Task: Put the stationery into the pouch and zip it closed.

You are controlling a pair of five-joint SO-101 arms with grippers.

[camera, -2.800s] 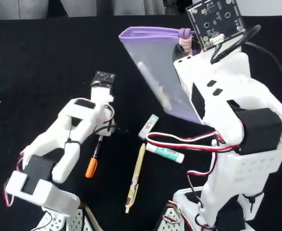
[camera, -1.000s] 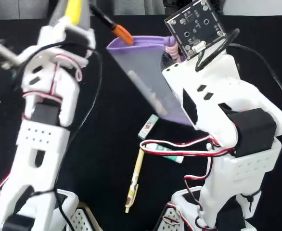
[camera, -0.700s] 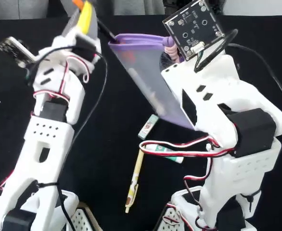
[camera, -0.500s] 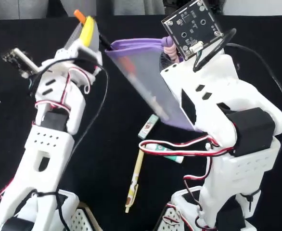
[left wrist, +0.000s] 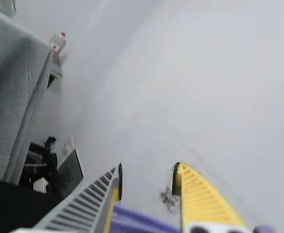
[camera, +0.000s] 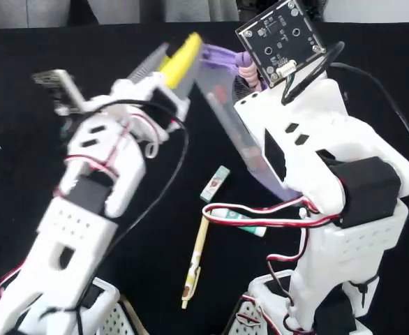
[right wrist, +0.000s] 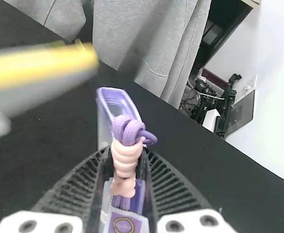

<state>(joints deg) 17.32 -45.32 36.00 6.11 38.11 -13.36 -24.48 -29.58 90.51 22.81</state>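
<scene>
1. Withdrawing your left gripper (camera: 182, 43), jaws spread and empty at the pouch (camera: 241, 136) mouth, pull straight back clear of the rim.
2. Target the pen (camera: 195, 258) lying on the surface (camera: 9, 153) next.
3. Hold your right gripper (right wrist: 125, 154) with its jaws clenched on the raised pouch's end.

Left arm (camera: 93, 178) aloft, jaws apart.

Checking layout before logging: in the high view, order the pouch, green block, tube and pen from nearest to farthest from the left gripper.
1. pouch, held up right beside the left gripper.
2. green block, on the table by the pouch's lower end.
3. tube and pen, nearer the arms' bases, ends almost touching: too close to call.
</scene>
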